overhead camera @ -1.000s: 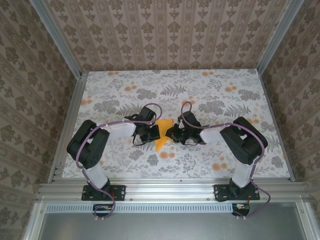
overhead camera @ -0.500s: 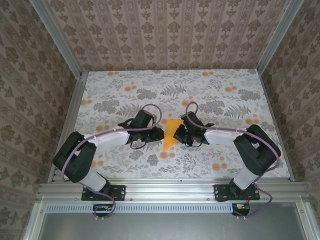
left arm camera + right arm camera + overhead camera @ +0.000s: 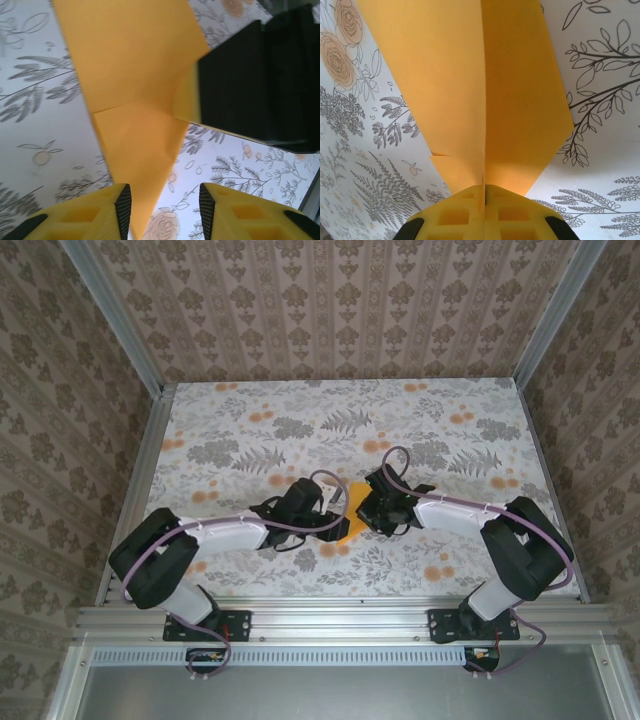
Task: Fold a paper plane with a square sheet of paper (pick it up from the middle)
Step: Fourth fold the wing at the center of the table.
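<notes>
On the left, the left gripper [image 3: 326,512] reaches in low over the table [image 3: 250,430] with its jaws parted and nothing held. In its wrist view the narrowing end of the paper [image 3: 135,65] comes down toward the gap and lies close to one pad [image 3: 123,202], but neither pad presses on it. Between the two arms the paper sits near the middle of the table, already partly folded. It has a cross crease and a tapering end in the left wrist view, and a long centre crease with a panel on each side in the right wrist view. It is in no tray or box, and whether any of it touches the table I cannot tell. On the right, the right gripper [image 3: 483,192] is closed tight on the paper, pinching it right at the centre crease. My reading is that the task is mid-fold: the nose and spine are made and the wings are not yet turned down. The next move probably calls for the left jaws to close on one panel's edge and fold it along the spine. Meanwhile the right grip should stay firm so the thin paper neither twists nor slips.
</notes>
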Robot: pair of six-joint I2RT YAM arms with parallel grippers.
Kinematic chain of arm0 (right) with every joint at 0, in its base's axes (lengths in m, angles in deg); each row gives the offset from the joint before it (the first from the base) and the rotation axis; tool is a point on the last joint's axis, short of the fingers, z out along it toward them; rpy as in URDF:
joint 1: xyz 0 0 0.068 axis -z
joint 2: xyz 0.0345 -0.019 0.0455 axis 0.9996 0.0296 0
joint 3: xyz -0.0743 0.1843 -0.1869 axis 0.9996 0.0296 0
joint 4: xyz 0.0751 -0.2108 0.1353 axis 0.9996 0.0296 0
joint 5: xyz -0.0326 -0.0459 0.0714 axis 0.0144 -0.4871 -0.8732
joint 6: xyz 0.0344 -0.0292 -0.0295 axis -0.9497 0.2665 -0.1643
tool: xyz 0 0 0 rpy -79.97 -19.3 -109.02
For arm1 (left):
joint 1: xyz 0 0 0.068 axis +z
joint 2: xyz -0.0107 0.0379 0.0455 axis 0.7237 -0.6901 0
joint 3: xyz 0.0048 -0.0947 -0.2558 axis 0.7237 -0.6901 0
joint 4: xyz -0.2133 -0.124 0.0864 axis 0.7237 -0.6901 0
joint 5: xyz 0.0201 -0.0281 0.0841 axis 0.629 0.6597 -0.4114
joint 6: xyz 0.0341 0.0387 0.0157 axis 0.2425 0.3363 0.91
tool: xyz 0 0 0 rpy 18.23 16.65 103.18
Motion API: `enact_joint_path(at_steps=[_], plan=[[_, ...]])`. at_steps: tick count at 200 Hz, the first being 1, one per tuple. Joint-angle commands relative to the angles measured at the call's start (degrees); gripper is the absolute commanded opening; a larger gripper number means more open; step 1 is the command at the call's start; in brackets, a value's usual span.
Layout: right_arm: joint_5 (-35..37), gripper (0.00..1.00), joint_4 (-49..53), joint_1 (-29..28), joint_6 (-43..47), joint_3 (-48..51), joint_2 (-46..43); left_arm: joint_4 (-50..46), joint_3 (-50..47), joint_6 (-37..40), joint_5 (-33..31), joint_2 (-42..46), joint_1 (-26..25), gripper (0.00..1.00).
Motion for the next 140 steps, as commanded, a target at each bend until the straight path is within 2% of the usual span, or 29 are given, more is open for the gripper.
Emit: enact_joint_path(at_steps=[1,96,140], plan=[[-0.2,0.00,0.9,0.0,-3.7,-0.9,-0.4,3.3,-0.3,4.7,-3.8,-1.7,-1.7,0.40],[-4.9,0.00,-2.1,2.2,-7.4,0.5,-0.2,7.6,0.1,5.8,-7.8,-8.1,-3.9,0.36],[-6.1,0.00,-2.6,2.6,-7.9,0.5,0.1,6.3,0.5,5.9,-10.1,-9.4,-4.2,0.34]])
